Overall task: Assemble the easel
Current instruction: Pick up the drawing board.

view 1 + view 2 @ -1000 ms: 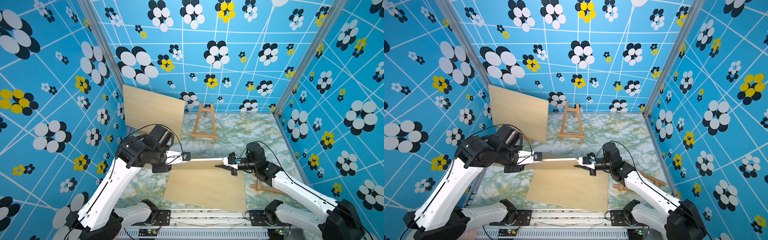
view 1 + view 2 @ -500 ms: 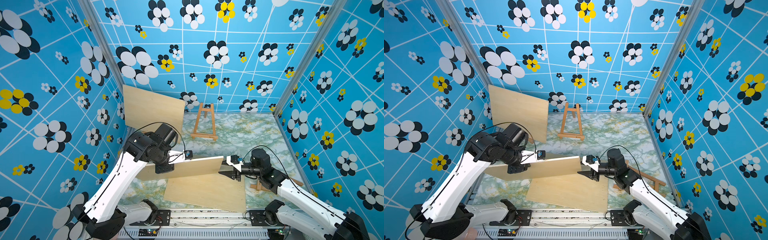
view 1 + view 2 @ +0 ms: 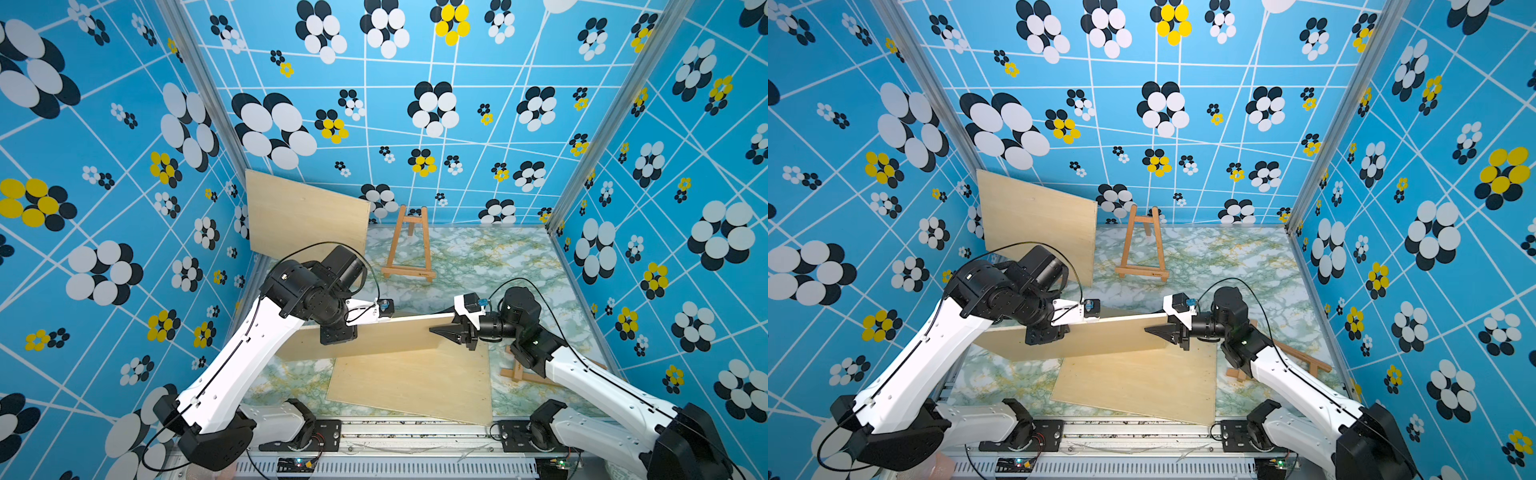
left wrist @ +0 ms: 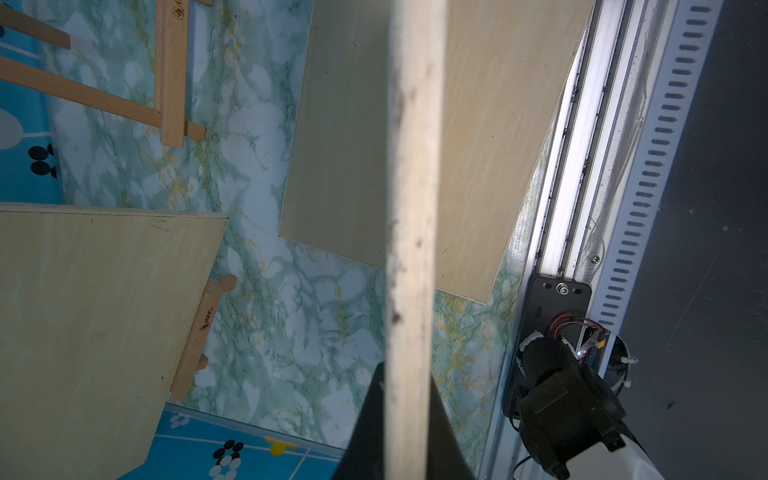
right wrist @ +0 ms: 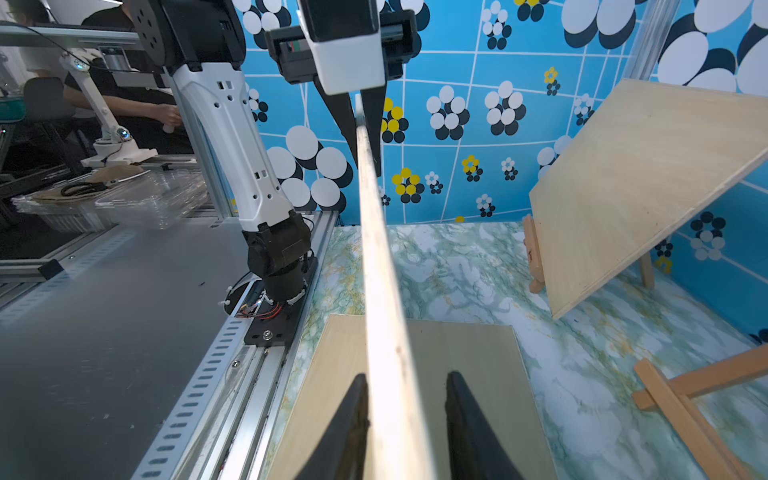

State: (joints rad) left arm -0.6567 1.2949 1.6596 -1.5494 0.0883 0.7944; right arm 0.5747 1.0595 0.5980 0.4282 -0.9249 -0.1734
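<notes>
Much of the lying easel frame (image 3: 524, 375), just beside the flat board (image 3: 411, 386) on the right arm's side, is covered by that arm in both top views. Beyond the flat board, in the back corner on the left arm's side, a leaning board (image 3: 303, 216) hides nearly all of the easel that props it. Only a wooden ledge (image 4: 203, 328) and parts of the legs peek out.

The held board (image 3: 386, 338) stands on its long edge over the flat board's far edge, and its end on the left arm's side disappears behind the left arm. The left gripper (image 3: 338, 334) is clamped on it, its fingers (image 4: 374, 415) pressed flush to both faces.

The right gripper (image 5: 405, 376) straddles the board's other end. One of its fingers (image 5: 355, 415) lies against the wood, but a sliver of gap shows at the other. It is not gripping.

The standing easel (image 3: 409, 245) sits bare, well beyond the flat board, near the back wall.
</notes>
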